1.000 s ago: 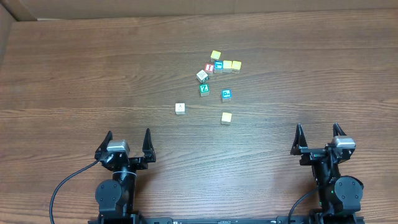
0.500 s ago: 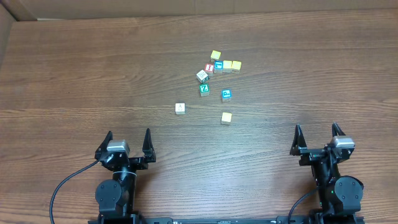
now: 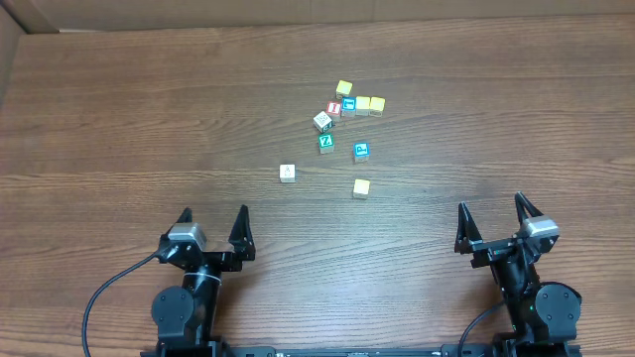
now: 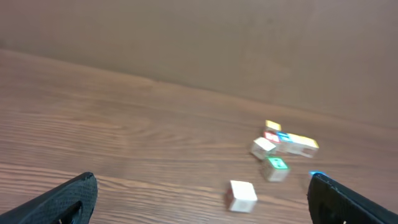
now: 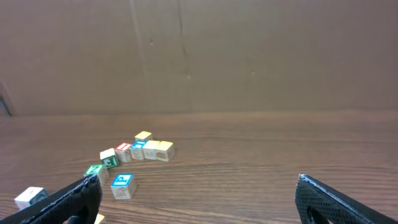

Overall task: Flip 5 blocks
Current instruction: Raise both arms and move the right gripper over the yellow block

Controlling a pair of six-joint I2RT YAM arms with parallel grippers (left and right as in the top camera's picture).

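Left claw (image 3: 214, 212), right claw (image 3: 490, 204) shifted (ten cubes (image 3: 325, 142)).

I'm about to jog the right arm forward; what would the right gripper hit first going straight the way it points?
Probably nothing near: ahead of the right gripper is bare table, then the cardboard wall. The blocks sit left of its line; depth is uncertain.
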